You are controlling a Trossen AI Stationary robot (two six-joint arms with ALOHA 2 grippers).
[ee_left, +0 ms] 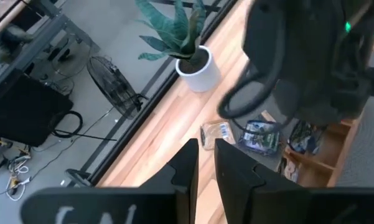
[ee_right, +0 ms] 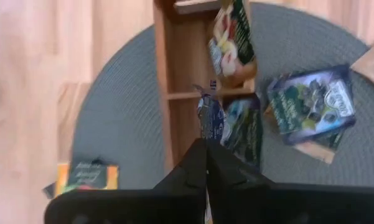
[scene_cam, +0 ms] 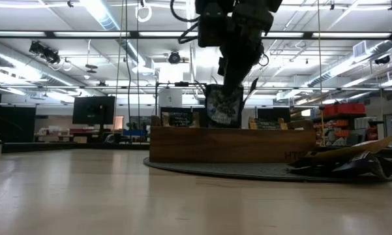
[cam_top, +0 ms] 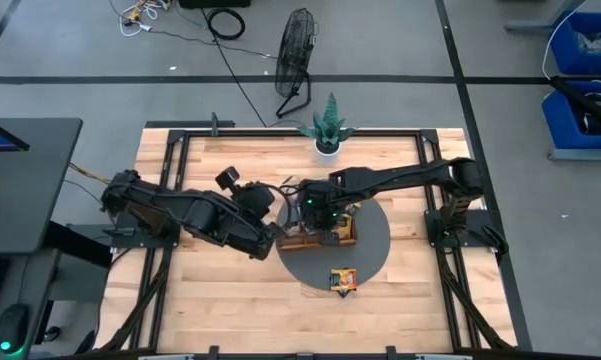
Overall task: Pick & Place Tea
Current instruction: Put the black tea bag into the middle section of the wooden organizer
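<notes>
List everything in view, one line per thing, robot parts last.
Table: one, pale wood, under both arms.
Mat: one, grey, round, mid-table.
Tray: one, brown wood, on the mat.
Sachets in tray: several, dark blue and pale; exact count unclear.
Loose sachets: a small pile, orange-yellow on top, at the mat's near edge.
Plant: one, green, white pot, table's far edge.
Fan: one, black, on the floor beyond.
Bins: two, blue, far right.
Left gripper: nearly closed, beside the tray, empty.
Right gripper: shut on a dark blue sachet, over the tray.
</notes>
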